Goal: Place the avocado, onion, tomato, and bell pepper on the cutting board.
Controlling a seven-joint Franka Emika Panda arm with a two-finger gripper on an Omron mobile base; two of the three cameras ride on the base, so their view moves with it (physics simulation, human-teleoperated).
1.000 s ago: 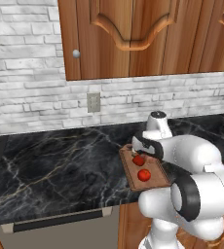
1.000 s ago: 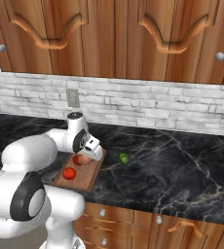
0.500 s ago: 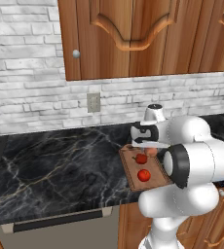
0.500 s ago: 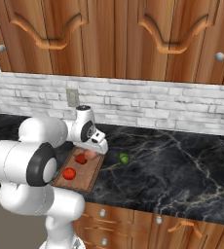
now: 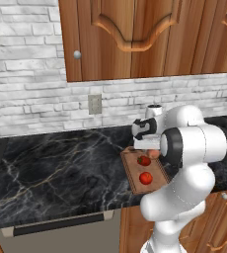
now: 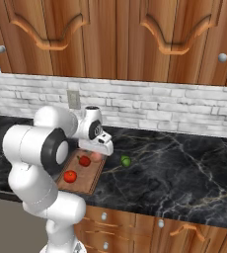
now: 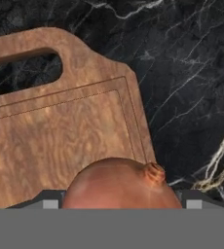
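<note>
1. Nearest the hand camera, the onion [image 7: 121, 184] sits between the two fingertips of the claw [image 7: 119, 204], which are spread to about the onion's width and pressed against its sides, so the claw has hold of it.
2. Just under and beyond the onion is the cutting board [image 7: 60, 131]; the onion hangs over the board's edge at the end near the handle slot, so I judge it is being carried in and is not yet set down.
3. From the base cameras, two red items already lie on the board: one near the front [image 6: 70, 176] and one further back [image 6: 85, 160]. I take these to be the tomato and the bell pepper, though which is which I cannot tell.
4. Farther along the black marble counter [image 6: 184, 168], the avocado [image 6: 126, 160] rests well off the board, to its right.
5. By my reckoning two items are done, the onion is nearly done, and the avocado is left to fetch.
</note>
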